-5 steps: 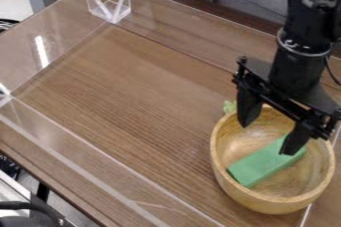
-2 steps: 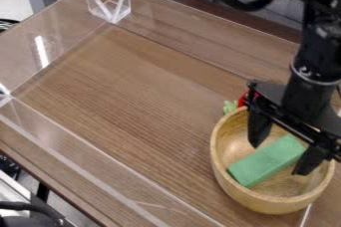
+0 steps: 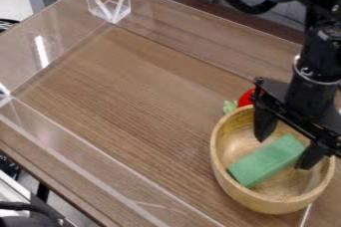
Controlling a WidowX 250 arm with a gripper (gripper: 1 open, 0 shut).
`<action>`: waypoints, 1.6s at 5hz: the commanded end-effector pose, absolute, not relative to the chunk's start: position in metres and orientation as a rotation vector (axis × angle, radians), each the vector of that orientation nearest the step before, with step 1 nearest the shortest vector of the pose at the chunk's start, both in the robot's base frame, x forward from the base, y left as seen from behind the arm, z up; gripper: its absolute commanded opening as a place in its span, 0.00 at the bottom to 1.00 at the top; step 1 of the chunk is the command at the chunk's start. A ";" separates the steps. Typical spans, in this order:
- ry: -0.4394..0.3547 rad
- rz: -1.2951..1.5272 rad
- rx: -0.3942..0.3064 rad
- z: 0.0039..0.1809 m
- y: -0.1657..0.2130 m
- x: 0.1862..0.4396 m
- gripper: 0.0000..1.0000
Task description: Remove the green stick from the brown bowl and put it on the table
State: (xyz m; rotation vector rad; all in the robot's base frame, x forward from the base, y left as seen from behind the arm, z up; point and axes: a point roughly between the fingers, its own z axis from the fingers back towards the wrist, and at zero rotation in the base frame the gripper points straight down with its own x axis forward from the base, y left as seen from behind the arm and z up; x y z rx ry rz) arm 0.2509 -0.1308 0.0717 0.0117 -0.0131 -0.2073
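The green stick (image 3: 265,161) lies flat inside the brown bowl (image 3: 234,184), which sits at the table's (image 3: 147,92) near right corner. My gripper (image 3: 292,140) points straight down into the bowl. It is open, with its two black fingers (image 3: 266,122) straddling the stick's far end. Nothing is held between them. Whether the fingertips touch the stick I cannot tell.
A red ball with a green stem (image 3: 244,102) lies just behind the bowl, partly hidden by the gripper. Low clear acrylic walls (image 3: 54,52) border the tabletop, with a clear corner bracket (image 3: 110,7) at the far left.
The gripper has shifted right and sunk lower into the bowl, over the stick. It stays open. The stick and the bowl have not moved.
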 end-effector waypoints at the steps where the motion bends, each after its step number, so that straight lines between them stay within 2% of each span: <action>1: -0.079 -0.222 -0.006 0.089 -0.121 0.256 1.00; 2: -0.095 -0.241 -0.012 0.094 -0.113 0.251 1.00; 4: -0.098 -0.275 -0.028 0.085 -0.117 0.251 1.00; 6: -0.050 -0.291 -0.040 0.047 -0.132 0.244 1.00; 7: -0.034 -0.345 -0.044 0.040 -0.131 0.245 0.00; 8: -0.028 -0.395 -0.043 0.038 -0.131 0.245 0.00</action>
